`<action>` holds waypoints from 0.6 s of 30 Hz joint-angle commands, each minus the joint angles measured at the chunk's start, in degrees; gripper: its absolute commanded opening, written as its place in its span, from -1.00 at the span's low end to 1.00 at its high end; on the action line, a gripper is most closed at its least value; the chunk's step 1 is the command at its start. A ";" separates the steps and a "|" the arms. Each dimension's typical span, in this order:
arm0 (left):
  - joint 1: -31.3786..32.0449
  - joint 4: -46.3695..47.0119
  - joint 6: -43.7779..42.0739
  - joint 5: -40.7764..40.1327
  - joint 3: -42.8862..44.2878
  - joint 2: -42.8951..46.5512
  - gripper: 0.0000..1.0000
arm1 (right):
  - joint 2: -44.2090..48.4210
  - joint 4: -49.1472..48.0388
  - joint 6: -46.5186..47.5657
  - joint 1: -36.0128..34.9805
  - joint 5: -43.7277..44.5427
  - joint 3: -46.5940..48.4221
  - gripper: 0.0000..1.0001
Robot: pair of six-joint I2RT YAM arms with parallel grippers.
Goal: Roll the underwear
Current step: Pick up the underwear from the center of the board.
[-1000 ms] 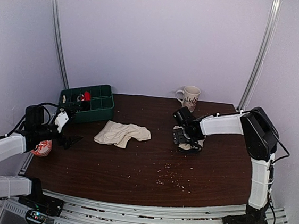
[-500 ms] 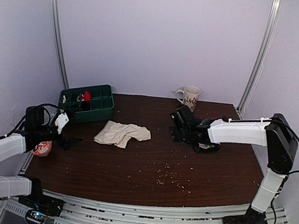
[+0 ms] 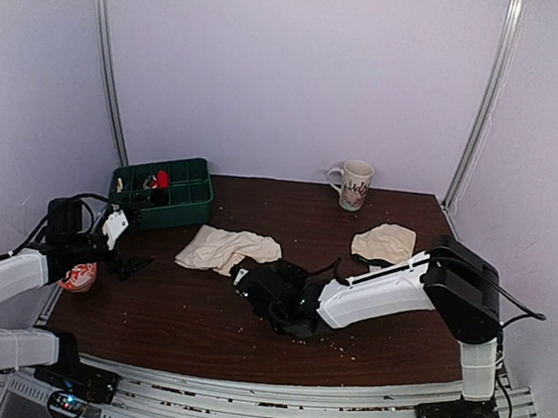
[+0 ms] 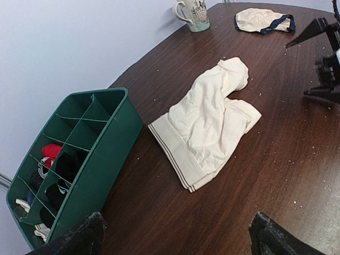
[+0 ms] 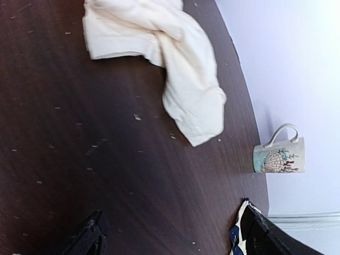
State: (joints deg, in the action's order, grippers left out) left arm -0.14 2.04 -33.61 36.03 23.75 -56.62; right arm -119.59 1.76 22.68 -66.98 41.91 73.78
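A crumpled cream underwear (image 3: 227,248) with a striped waistband lies left of the table's middle; it also shows in the left wrist view (image 4: 207,122) and the right wrist view (image 5: 159,48). My left gripper (image 3: 134,244) is open and empty, left of it near the table's left edge; its fingertips (image 4: 79,239) stand wide apart. My right gripper (image 3: 257,279) is open and empty, just right of and in front of the cream underwear, not touching it. A second cream underwear with navy trim (image 3: 383,242) lies at the back right.
A green divided box (image 3: 164,189) holding small garments stands at the back left, also seen in the left wrist view (image 4: 69,154). A patterned mug (image 3: 353,184) stands at the back middle. A red-and-white object (image 3: 79,276) sits by the left arm. Crumbs are scattered on the front of the table.
My right arm swung from the back right to the table's middle, next to the cream underwear. The navy-trimmed underwear now lies uncovered at the back right. The left arm has not moved.
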 commanded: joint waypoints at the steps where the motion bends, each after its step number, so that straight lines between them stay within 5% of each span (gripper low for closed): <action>1: 0.10 2.18 -0.67 0.66 -0.30 0.37 0.96 | -4.15 -5.77 12.12 -1.99 3.05 3.06 0.75; 10: 0.07 2.38 -0.59 0.12 -0.49 0.92 0.96 | -14.42 -9.32 26.93 -2.58 1.89 12.14 0.65; 18: 0.12 3.05 -0.58 -0.17 -0.57 0.26 0.96 | -19.51 -9.55 31.06 -1.33 -4.32 18.03 0.53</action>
State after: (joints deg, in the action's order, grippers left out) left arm -0.14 2.22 -33.61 35.79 23.62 -56.25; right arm -135.81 -8.58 50.89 -69.10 43.03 90.72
